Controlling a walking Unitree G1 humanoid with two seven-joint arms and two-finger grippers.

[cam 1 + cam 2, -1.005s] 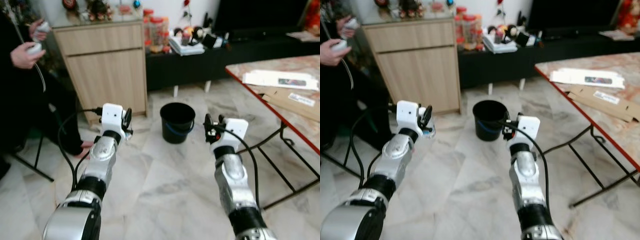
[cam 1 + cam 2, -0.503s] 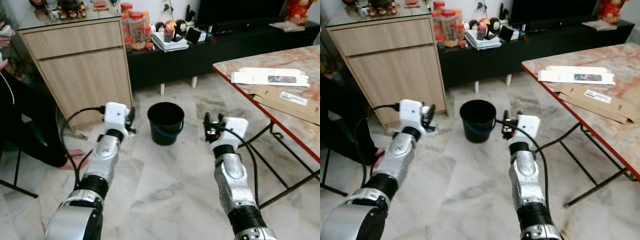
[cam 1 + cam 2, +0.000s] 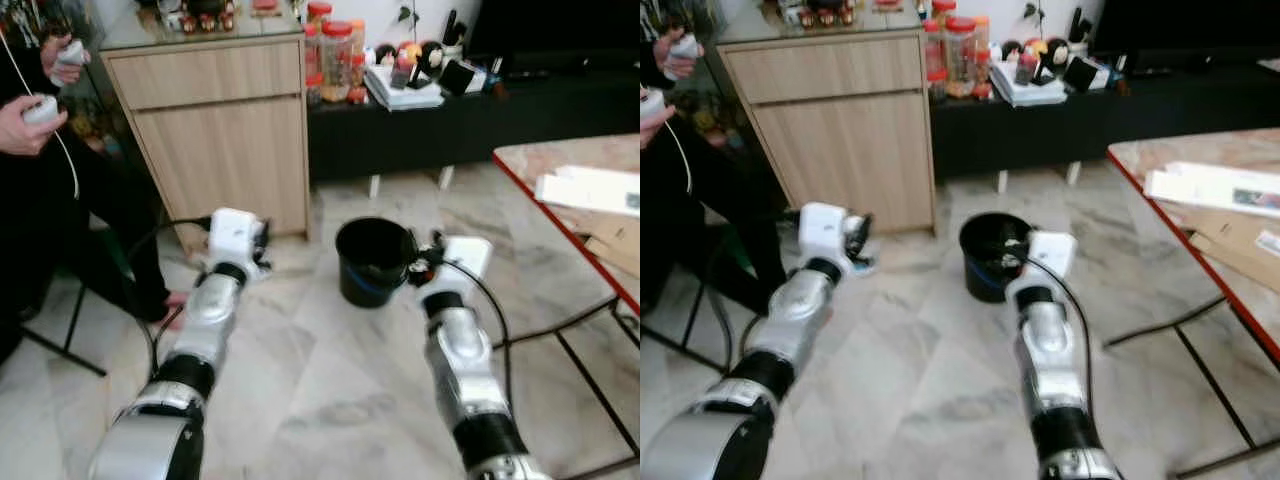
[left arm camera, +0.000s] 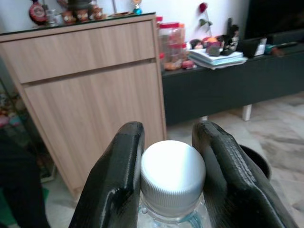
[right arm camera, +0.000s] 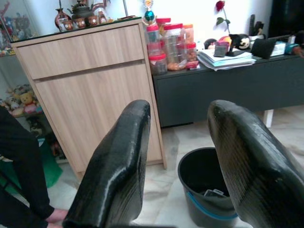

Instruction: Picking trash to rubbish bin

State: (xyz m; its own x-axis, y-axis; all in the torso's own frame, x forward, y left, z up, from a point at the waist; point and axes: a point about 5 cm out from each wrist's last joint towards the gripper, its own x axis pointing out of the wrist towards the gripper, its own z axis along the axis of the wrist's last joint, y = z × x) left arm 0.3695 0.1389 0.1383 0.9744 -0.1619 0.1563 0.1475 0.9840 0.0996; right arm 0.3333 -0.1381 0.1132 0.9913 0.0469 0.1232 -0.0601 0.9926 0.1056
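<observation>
Marble floor (image 3: pixel 320 400) lay open between the two arms and ran forward to the black rubbish bin (image 3: pixel 372 262), which stood on it just ahead of the right gripper (image 5: pixel 178 156). Beyond the bin, a wooden cabinet (image 3: pixel 215 130) and a low black shelf (image 3: pixel 440 125) with jars and books closed off the far side. A red-edged table (image 3: pixel 575 215) with papers bounded the right, its thin metal legs reaching across the floor there. On the left a person (image 3: pixel 45 160) sat holding two controllers, one foot on the floor close to the left arm. The left gripper (image 4: pixel 171 183) was clamped on a clear plastic bottle (image 4: pixel 173 178), its white cap between the fingers (image 4: pixel 118 185). The right gripper's fingers (image 5: pixel 118 166) stood apart, holding nothing; some scraps lay in the bin's bottom.
</observation>
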